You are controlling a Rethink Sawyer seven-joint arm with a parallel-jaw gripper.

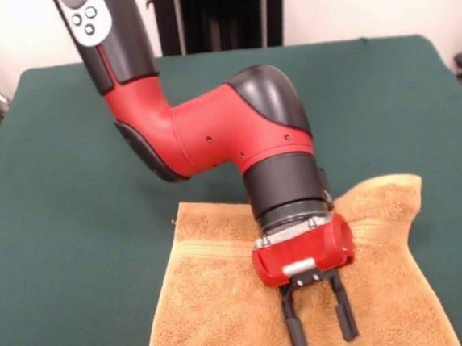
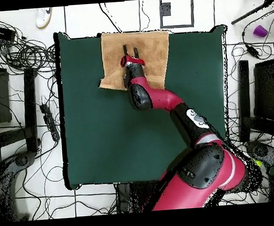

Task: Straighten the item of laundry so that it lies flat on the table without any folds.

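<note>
Hovering over the towel (image 1: 218, 304) at the table's (image 1: 63, 196) six o'clock edge — gripper (image 1: 320, 335) fingers spread, grasping nothing.

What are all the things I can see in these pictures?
Golden-orange terry towel: one, spread on the table at its edge far from the robot's base, one corner rumpled.
Dark green cloth-covered table: one, large and rectangular, under the towel.
Black cables: many, tangled on the white tiled floor beside the table.
Small purple object: one, on the floor; what it is cannot be told.
Red and black robot arm: one, reaching over the table to the towel.
Gripper: one, red body with black fingers, open, steeply tilted over the towel.
</note>
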